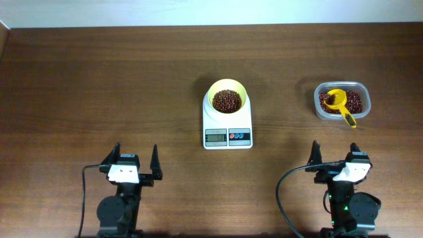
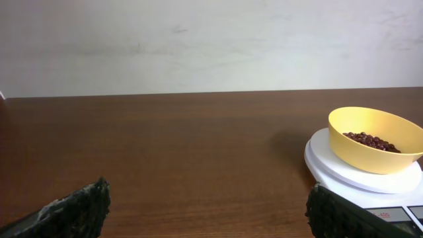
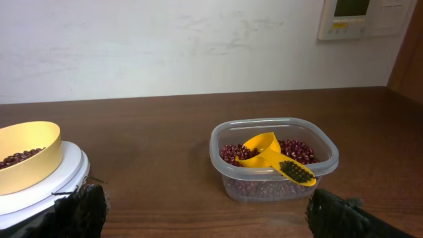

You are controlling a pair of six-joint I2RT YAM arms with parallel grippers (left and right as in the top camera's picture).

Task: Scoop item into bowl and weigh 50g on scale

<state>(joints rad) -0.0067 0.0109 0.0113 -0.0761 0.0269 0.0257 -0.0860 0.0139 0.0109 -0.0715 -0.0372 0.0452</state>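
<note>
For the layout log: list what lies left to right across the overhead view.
left gripper → scale, with the bowl of beans on it → clear tub holding the scoop

The bowl (image 1: 215,90) with beans (image 1: 227,101) stands on the scale (image 1: 227,137), near the middle of the table (image 1: 99,79). Toward the right edge, a clear tub (image 1: 362,88) holds more beans and a yellow scoop (image 1: 338,100). The left gripper (image 1: 137,154) and the right gripper (image 1: 338,158) are open near the front edge.
</note>
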